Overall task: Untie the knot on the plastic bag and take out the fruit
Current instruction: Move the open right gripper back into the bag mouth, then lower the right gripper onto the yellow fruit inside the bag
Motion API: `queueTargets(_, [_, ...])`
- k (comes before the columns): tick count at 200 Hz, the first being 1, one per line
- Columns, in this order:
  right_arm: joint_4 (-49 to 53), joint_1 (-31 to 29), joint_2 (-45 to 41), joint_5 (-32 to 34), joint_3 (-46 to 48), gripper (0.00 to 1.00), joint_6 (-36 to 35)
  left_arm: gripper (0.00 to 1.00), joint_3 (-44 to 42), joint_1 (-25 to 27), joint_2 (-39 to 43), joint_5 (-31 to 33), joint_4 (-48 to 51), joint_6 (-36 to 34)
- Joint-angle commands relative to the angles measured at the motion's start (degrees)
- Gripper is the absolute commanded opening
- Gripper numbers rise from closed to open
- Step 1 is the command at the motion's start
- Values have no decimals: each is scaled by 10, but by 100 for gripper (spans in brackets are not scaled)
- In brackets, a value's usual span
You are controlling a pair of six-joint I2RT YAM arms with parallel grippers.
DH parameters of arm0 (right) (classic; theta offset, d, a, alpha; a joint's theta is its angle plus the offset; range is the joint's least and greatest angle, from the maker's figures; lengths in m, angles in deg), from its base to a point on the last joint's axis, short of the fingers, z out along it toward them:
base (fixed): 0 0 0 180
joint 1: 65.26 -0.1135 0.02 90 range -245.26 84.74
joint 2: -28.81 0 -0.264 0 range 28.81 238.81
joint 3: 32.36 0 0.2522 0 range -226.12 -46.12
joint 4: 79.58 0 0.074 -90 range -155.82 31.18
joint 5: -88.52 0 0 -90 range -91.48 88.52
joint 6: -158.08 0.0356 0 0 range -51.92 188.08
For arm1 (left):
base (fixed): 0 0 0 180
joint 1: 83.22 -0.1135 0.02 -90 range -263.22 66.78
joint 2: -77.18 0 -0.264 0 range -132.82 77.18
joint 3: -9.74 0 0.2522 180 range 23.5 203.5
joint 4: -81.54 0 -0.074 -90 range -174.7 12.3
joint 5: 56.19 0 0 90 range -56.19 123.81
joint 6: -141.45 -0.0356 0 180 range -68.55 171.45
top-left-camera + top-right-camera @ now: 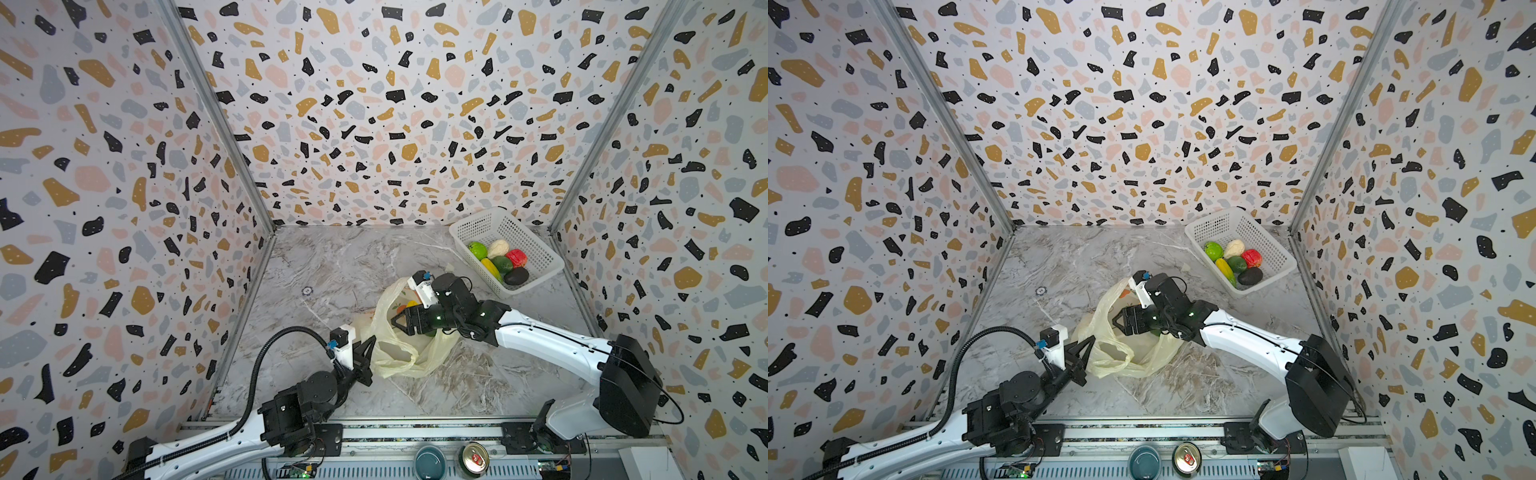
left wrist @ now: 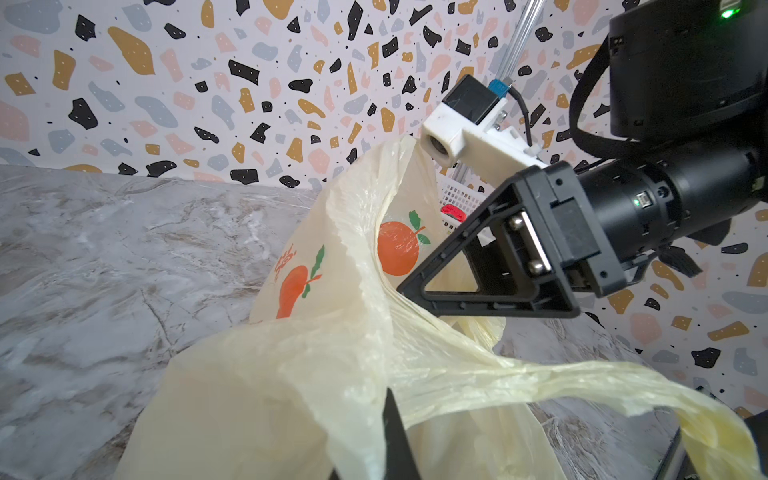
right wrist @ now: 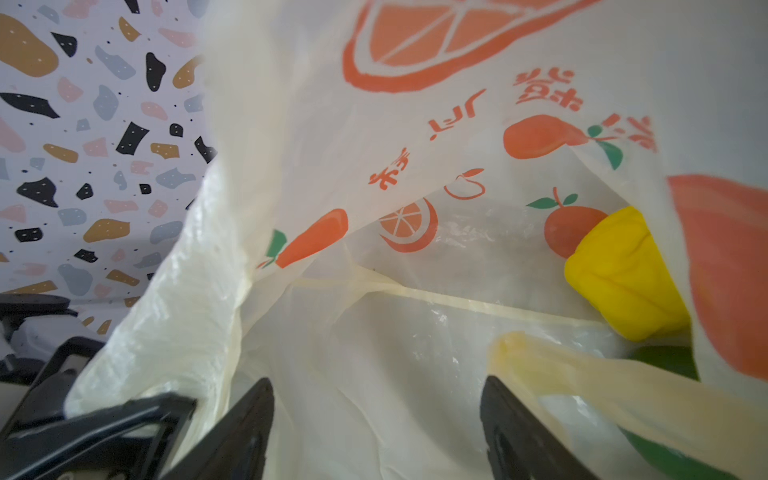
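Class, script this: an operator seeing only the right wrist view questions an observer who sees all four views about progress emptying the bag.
Operator: I see a yellow fruit inside the plastic bag. How many are out?
Observer: Six lie in the white basket, at the far right of the table.
Operator: Is anything holding the bag?
Observer: Yes, the left gripper is shut on the bag's rim.

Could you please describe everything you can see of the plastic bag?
The bag is thin, crinkly, translucent pale-yellow plastic with orange fruit prints. It lies on the marble table, mouth open, loop handles loose. The left tool pinches its rim; the open right tool reaches inside, where a yellow fruit and a green one lie.
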Motion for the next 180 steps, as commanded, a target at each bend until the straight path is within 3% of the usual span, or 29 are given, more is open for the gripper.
queueTargets(1, [-31, -24, -1, 87, 6, 78, -36, 0, 2, 3, 4, 1, -26, -7])
queueTargets(26, [-21, -53, -1, 213, 22, 77, -96, 0, 6, 3, 6, 3, -20, -9])
queueTargets(74, [7, -51, 17, 325, 46, 77, -167, 0, 7, 3, 23, 7, -2, -8])
queueTargets(134, [66, -44, 31, 395, 20, 76, -223, 0, 9, 3, 28, 11, 7, -11])
queueTargets(180, [112, -70, 34, 362, 15, 75, -235, 0, 11, 3, 19, 9, -9, -17])
